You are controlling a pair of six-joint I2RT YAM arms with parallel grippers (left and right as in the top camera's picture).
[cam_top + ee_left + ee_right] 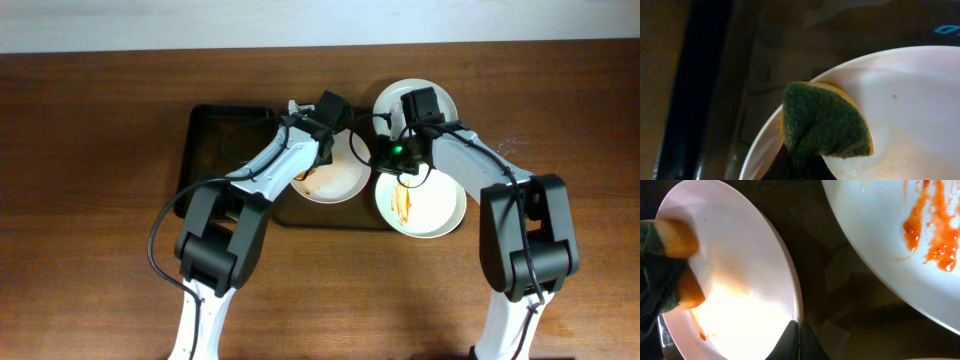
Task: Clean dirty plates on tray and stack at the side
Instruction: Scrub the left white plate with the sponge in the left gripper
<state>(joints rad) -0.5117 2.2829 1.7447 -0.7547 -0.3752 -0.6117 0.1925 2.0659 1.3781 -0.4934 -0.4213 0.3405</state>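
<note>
Nearest me, at the near right corner of the tray (215,140), the streaked plate (440,205) lies unwiped, orange-red sauce running across its well. Just beyond it, on the tray's right half, sits the middle plate (335,178). My right gripper (797,335) is pinched onto its rim on the side facing the streaked plate. My left gripper (801,167) clamps a sponge (825,122), green scouring face up, and presses it on the rim opposite. That plate looks almost white in both wrist views, with only a speck or two of sauce left. Farthest off, by the tray's far right corner, the far plate (392,100) still has red sauce on it under my right arm, and I judge it unfinished. By my reckoning, no plate is done, one is being wiped and two still have sauce on them. Nothing is stacked yet, and all three plates lie apart.
</note>
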